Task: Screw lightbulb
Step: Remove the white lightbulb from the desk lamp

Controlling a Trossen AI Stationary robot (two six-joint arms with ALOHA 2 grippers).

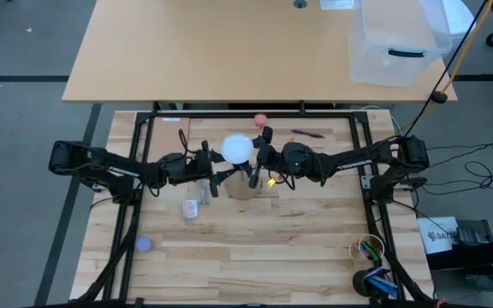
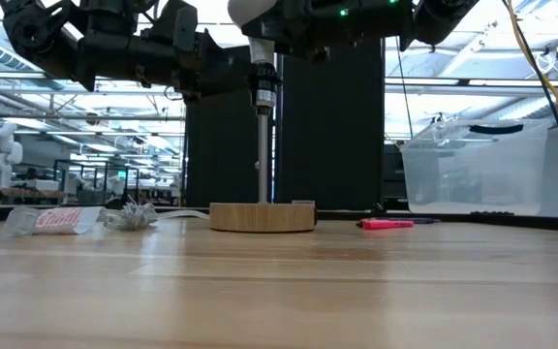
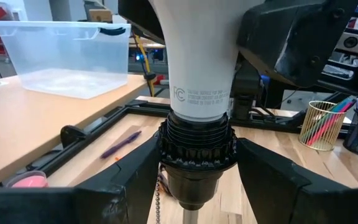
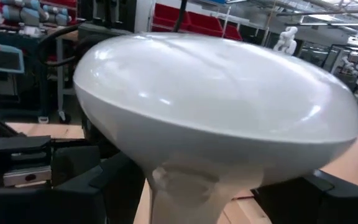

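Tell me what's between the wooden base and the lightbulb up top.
In the low view, a thin metal post rises from the wooden base to the black socket under the lightbulb.

Even, bright overhead light is cast; soft glare is seen on the lightbulb (image 4: 216,106). Near black parts are blurred in wrist views.

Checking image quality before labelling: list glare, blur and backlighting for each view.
High view: the lightbulb is blown out white. Low view: arms silhouetted against bright ceiling lights, wooden base clear. Left wrist view: sharp print on the bulb neck. Right wrist view: globe soft, with streaky highlights.
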